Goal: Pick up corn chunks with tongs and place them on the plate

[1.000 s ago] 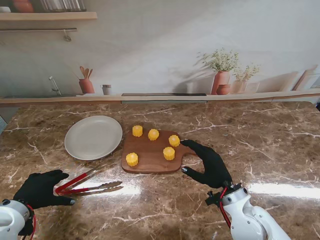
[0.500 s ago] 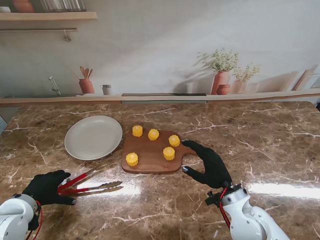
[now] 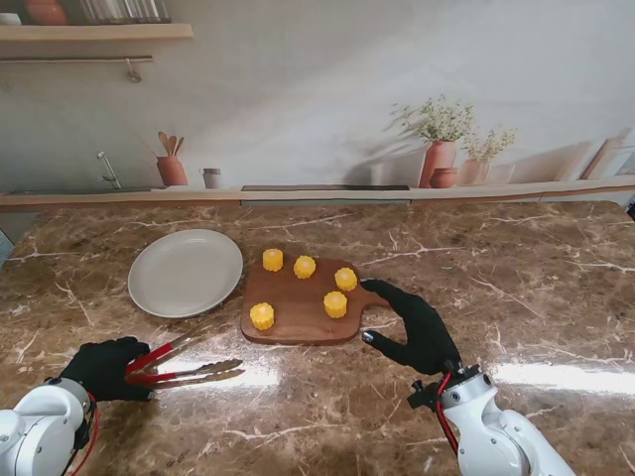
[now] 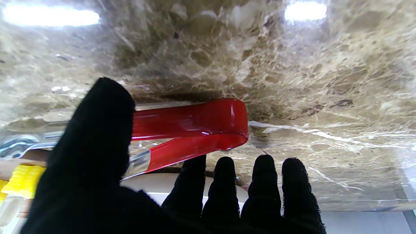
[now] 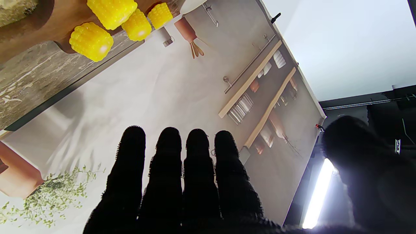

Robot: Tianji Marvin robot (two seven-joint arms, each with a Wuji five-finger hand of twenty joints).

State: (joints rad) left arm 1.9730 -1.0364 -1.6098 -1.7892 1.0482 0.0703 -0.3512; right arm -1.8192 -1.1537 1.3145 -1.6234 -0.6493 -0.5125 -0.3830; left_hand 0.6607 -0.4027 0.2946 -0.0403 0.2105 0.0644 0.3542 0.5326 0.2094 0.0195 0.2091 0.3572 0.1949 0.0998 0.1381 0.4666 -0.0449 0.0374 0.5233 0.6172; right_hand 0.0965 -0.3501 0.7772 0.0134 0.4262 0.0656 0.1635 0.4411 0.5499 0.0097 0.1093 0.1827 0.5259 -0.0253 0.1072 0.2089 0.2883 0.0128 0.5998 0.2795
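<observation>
Several yellow corn chunks [image 3: 335, 304] stand on a wooden cutting board [image 3: 298, 332], also seen as corn [image 5: 91, 40] in the right wrist view. The white plate [image 3: 186, 272] lies left of the board. Red-handled metal tongs [image 3: 184, 362] lie on the marble nearer to me than the plate. My left hand [image 3: 104, 367] is at their red hinge end. In the left wrist view the tongs [image 4: 195, 126] sit between the thumb [image 4: 97, 130] and the straight fingers, which are not closed. My right hand [image 3: 417, 327] rests open by the board's handle end.
The counter is brown marble with a glare patch [image 3: 556, 375] at the right. At the far wall a ledge carries terracotta pots [image 3: 439, 164] and a utensil jar [image 3: 171, 169].
My left hand has slid right along the counter and now covers the tongs' red end. The tongs, corn and right hand have stayed put.
</observation>
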